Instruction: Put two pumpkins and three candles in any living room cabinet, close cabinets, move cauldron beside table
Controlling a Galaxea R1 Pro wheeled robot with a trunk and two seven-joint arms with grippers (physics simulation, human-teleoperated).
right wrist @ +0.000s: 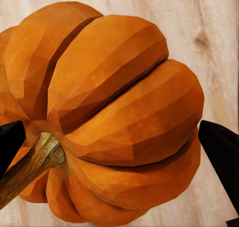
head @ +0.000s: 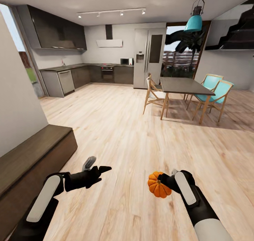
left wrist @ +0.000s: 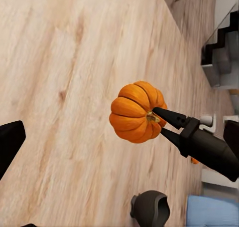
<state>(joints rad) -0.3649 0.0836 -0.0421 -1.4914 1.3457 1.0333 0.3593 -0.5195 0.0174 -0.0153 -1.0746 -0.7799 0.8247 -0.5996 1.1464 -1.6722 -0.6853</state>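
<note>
Between the two black fingers of your right gripper [head: 163, 183] sits a small round ribbed orange pumpkin [head: 159, 184], and the jaws are closed against it, lifted clear of the pale wood-plank floor [head: 141, 135]. From the left wrist view, the same pumpkin [left wrist: 137, 112] shows with the right gripper's finger tips [left wrist: 167, 116] meeting it at the stem end, one on each side. From the right wrist view, the pumpkin [right wrist: 107, 117] lies directly ahead of the jaws, its short brown stem [right wrist: 30, 164] angled toward one dark finger [right wrist: 10, 142], the other finger [right wrist: 221, 157] against the opposite flank.

Your left gripper [head: 96, 166] hangs beside the right one, well apart from it, over the floor. Its jaws stand parted, both fingertips black, and they hold nothing.

Outboard of your left gripper runs a long, low dark-brown wood cabinet [head: 31, 156] with a flat top, set against the wall; its front appears closed.

Far ahead of both jaws you see a tall dark dining table with wooden legs [head: 185, 87], teal-backed chairs [head: 220, 92] around it, and dark grey kitchen cupboards [head: 81, 76] along the back wall
</note>
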